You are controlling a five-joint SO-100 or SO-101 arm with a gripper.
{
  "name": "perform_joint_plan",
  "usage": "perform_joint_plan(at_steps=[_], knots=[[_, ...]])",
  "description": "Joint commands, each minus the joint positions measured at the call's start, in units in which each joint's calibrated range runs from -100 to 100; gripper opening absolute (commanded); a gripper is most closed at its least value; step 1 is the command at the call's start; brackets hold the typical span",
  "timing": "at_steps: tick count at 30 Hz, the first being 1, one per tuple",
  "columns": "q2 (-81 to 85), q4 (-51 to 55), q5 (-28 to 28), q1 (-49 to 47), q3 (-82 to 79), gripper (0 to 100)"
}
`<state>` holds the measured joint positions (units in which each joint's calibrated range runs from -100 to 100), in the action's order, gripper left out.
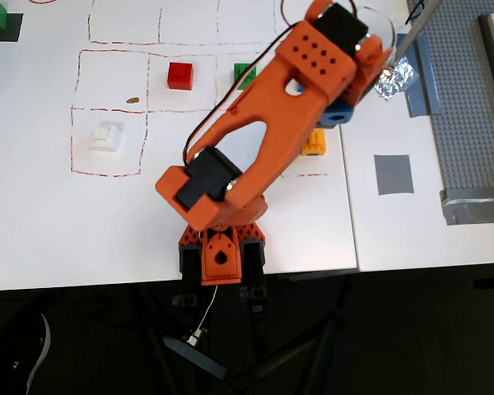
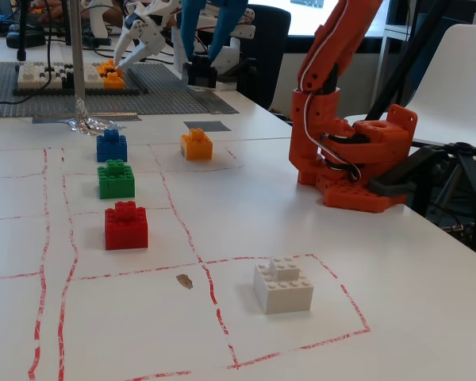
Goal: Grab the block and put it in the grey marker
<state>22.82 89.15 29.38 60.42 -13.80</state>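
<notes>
Blue plastic two-finger gripper (image 2: 201, 70) is clamping the small black studded square block (image 2: 201, 75), hanging level, airborne. Flat matte grey square tape marker (image 1: 393, 174) is lying bare.

The orange arm (image 2: 333, 95) reaches from its base at the right toward the far side of the bench (image 2: 246, 214). Its blue hand (image 2: 201, 75) grips the block (image 2: 201, 75), held in the air short of the grey marker (image 2: 206, 125). On the bench, blue (image 2: 111, 146), green (image 2: 116, 179) and red (image 2: 126, 226) bricks stand in a row; an orange brick (image 2: 197, 144) lies near the marker, a white brick (image 2: 282, 284) sits nearest, inside red lines
</notes>
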Motion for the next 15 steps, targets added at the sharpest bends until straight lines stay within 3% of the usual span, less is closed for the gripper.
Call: perform_joint_plan(at_steps=[1,15], knots=[[-3.7,-4.1,2.8,6.9,5.9,0],[-26.1,-21.2,10.7,24.8,20.1,0]])
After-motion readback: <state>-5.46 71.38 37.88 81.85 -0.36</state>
